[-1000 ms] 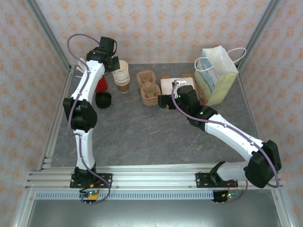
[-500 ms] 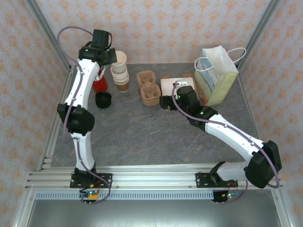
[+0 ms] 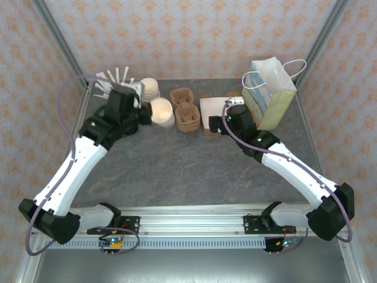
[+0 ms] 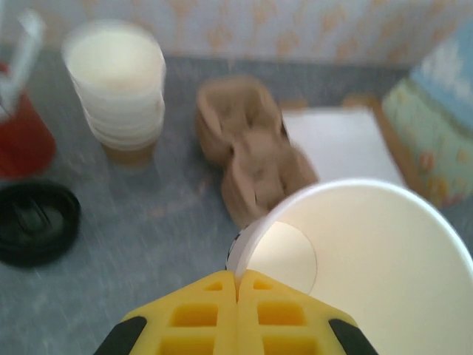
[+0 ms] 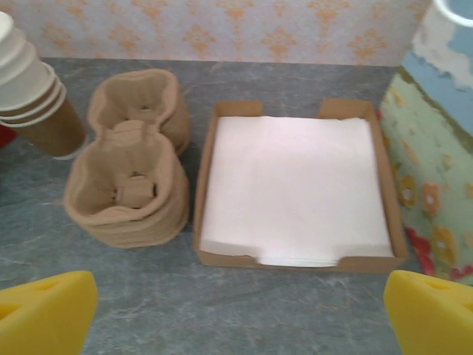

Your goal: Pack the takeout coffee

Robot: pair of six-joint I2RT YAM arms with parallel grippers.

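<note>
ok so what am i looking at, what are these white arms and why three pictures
Two robot arms are bolted to the near edge of a table, each ending in a two-finger gripper. The wide picture comes from a fixed camera above and behind them; the other two come from cameras on the wrists, so the yellow blocks are the arms' own fingers. On the table: a stack of paper cups, brown pulp cup carriers, white napkins in a cardboard tray, a gift bag, a black lid and a red cup. The left gripper is pinched shut on the rim of a lidless cup. The right gripper is open and holds nothing.
</note>
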